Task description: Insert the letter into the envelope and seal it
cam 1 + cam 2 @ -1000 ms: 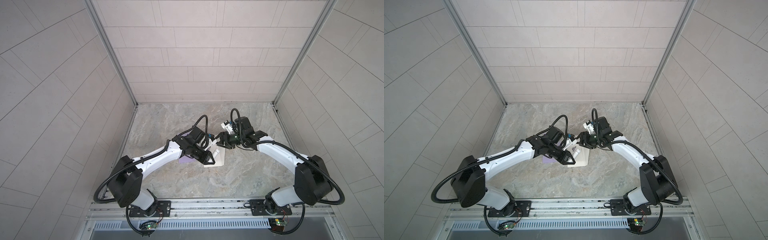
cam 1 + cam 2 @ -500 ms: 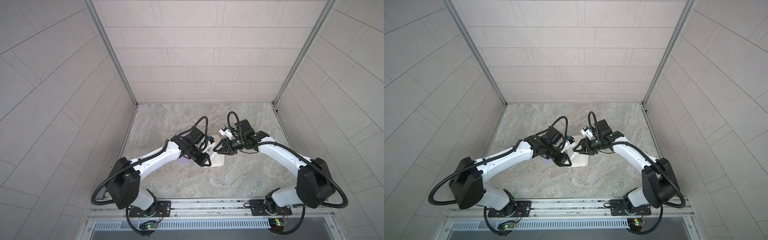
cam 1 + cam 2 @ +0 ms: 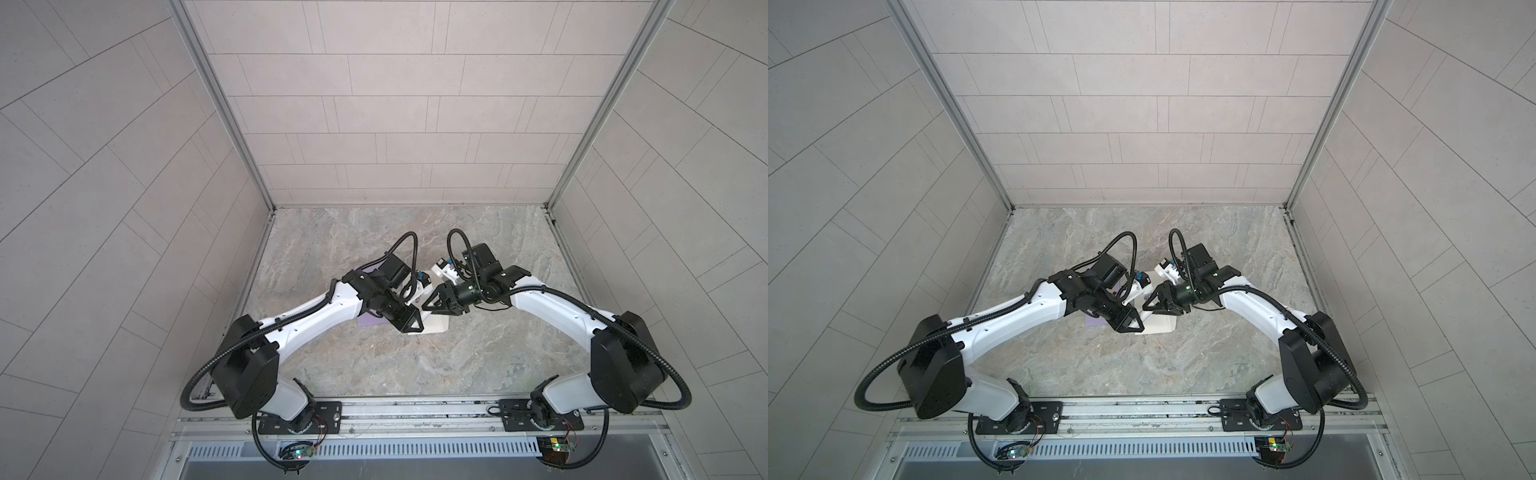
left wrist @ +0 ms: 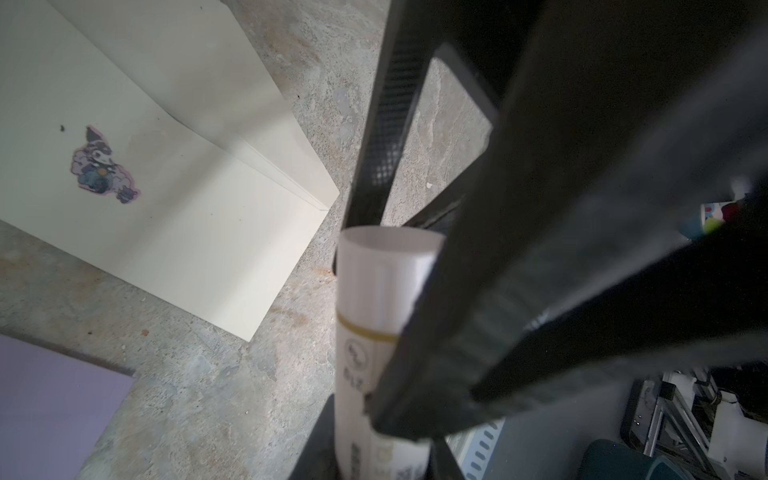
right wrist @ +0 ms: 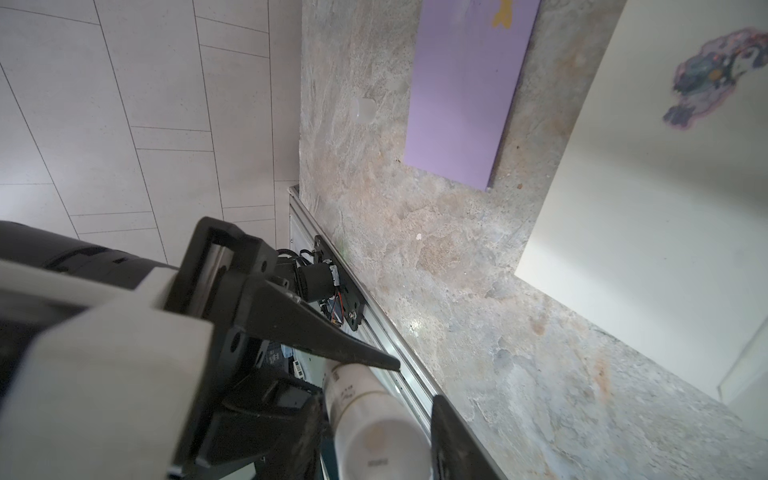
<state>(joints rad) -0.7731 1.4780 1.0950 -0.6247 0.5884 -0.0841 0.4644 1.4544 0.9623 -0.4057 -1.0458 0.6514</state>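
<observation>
Lilac letter (image 3: 366,323) was seen flat on the desk (image 3: 457,365) at the left, outside the cream envelope (image 4: 187,216). A strip of bare stone was kept between their straight edges. By the envelope's corner, a white tube (image 4: 382,291) was clenched in the left claw (image 3: 413,324). The tube's cap was flanked by the right claw (image 3: 428,305); whether it was gripped could not be told. Wide bare desk was left toward the front rail and right wall.

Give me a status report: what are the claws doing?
Left claw shut on glue stick. Right claw around its cap, grip unclear. Purple letter lies beside envelope, not inside. Nothing in the way.
</observation>
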